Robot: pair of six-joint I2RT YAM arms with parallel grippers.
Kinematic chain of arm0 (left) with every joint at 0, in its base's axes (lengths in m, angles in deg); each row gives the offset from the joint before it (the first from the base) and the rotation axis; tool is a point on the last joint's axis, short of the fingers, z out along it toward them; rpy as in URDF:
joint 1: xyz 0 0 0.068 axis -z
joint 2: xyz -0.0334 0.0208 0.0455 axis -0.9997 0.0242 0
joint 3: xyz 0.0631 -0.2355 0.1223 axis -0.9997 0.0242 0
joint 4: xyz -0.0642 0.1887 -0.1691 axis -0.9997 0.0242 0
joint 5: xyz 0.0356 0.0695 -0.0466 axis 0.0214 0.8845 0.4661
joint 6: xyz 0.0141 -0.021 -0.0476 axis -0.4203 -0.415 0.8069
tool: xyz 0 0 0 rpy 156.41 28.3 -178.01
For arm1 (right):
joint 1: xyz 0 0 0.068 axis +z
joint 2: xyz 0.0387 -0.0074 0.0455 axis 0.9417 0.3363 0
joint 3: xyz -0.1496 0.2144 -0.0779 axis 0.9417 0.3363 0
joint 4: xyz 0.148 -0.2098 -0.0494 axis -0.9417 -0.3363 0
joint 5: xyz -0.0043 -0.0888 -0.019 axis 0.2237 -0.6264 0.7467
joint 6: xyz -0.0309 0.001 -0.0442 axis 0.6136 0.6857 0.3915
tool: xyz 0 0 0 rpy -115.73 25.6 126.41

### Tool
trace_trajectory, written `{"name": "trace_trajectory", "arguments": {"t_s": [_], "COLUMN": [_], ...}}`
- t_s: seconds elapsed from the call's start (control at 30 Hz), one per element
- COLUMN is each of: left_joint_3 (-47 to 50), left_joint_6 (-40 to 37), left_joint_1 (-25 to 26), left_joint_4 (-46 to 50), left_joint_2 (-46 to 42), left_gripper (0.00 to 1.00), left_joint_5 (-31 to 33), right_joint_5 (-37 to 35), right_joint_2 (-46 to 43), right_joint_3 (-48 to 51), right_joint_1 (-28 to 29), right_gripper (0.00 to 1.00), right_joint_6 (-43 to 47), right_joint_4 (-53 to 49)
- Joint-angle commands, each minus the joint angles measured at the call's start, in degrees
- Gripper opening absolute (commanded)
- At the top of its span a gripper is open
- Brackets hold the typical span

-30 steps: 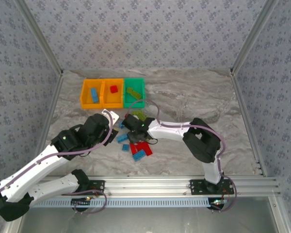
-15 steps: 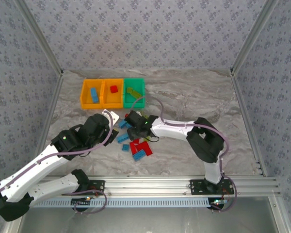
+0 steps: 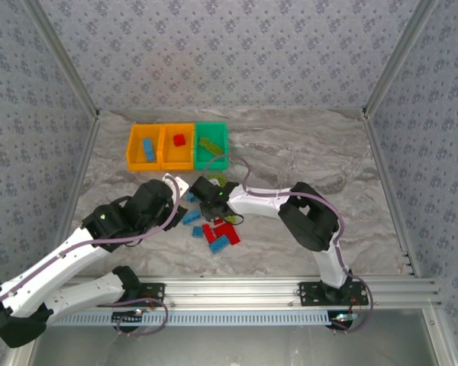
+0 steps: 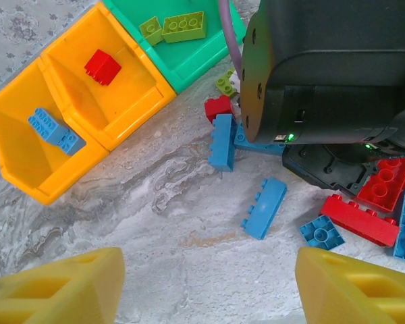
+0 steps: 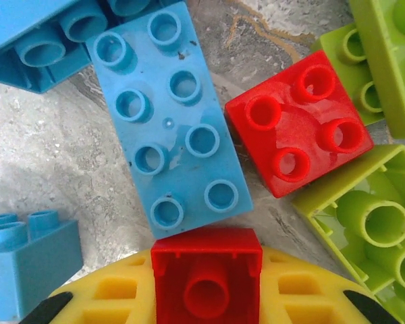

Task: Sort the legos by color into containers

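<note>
Legos (image 4: 182,25) in three containers (image 4: 142,71): five (two green)

The top external camera looks steeply down from above the near edge over the whole worktop (image 3: 305,152). The left wrist camera views the containers (image 4: 131,94) and loose legos (image 4: 264,208) from mid height; the right wrist camera sits very close over that same scatter.

1. Legos beneath the right gripper (image 3: 208,198) are hidden from above.
2. Beside it, a light blue lego (image 4: 254,143) is half covered by its wrist housing (image 4: 324,67).
3. The red lego (image 5: 206,280) clamped in it is cut by the bottom edge.
4. Right of it, lime legos (image 5: 364,229) are cropped by the frame.
</note>
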Motion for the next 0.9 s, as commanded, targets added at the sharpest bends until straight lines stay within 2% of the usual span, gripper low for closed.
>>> {"name": "trace_trajectory", "arguments": {"t_s": [0.0,0.1,0.23,0.33,0.4,0.53,0.63,0.87], "left_joint_3": [-0.1,0.1,1.5,1.5,1.6,2.4,2.4,2.3], "left_joint_6": [0.0,0.3,0.1,0.6,0.9,0.7,0.6,1.0], "left_joint_1": [0.1,0.0,-0.9,-1.7,-2.1,-3.1,-3.4,-4.4], "left_joint_4": [0.0,-1.3,-3.2,-3.7,-4.1,-4.8,-4.6,-4.2], "left_joint_2": [-0.9,-2.5,-5.8,-7.3,-8.2,-9.3,-9.1,-9.3], "left_gripper": [0.76,0.91,0.99,0.99,0.99,0.99,0.99,0.99], "left_joint_5": [0.3,1.2,4.0,6.7,7.3,8.8,9.6,9.6], "right_joint_5": [-2.5,-2.5,2.3,2.7,3.7,7.5,5.3,3.1], "right_joint_2": [-6.0,-14.2,-21.0,-19.1,-14.7,-3.6,6.0,25.2], "right_joint_3": [2.1,5.9,12.8,15.1,12.0,-2.1,-13.5,-41.6], "right_joint_1": [-0.9,-1.5,-1.4,-2.4,-4.0,-6.6,-7.8,-10.4], "right_gripper": [0.21,0.19,0.19,0.18,0.16,0.15,0.14,0.18], "right_joint_6": [1.9,7.4,19.6,27.5,29.6,31.5,32.3,31.9], "right_joint_4": [2.4,11.4,31.8,47.0,50.8,48.2,43.7,25.7]}}
